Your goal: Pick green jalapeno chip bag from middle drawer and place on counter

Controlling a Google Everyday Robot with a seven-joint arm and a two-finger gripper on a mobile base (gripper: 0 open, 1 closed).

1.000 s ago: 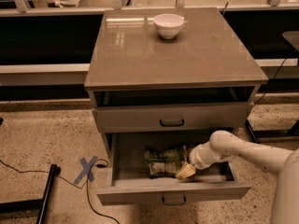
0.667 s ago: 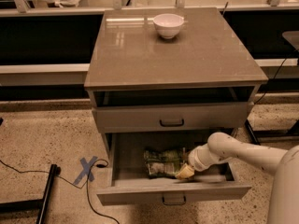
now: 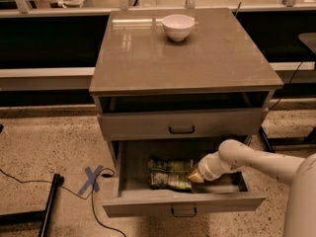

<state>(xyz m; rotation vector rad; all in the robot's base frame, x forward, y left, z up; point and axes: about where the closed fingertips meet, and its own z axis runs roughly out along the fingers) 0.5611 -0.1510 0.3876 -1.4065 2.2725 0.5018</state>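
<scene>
The middle drawer (image 3: 182,204) is pulled out below a closed drawer. The green jalapeno chip bag (image 3: 168,173) lies crumpled on the drawer floor, near its centre. My gripper (image 3: 194,177) reaches down into the drawer from the right on a white arm. It sits at the bag's right end, touching or very close to it. The counter (image 3: 197,58) is the glossy grey-brown top of the cabinet, above the drawers.
A white bowl (image 3: 178,26) stands at the back centre of the counter. The closed drawer (image 3: 181,124) hangs just above my arm. On the floor to the left lie a blue tape cross (image 3: 92,178), a black cable and a dark stand leg (image 3: 48,206).
My gripper has shifted slightly left, closer against the bag's right end. The bag has moved slightly left; the drawer has not moved.
</scene>
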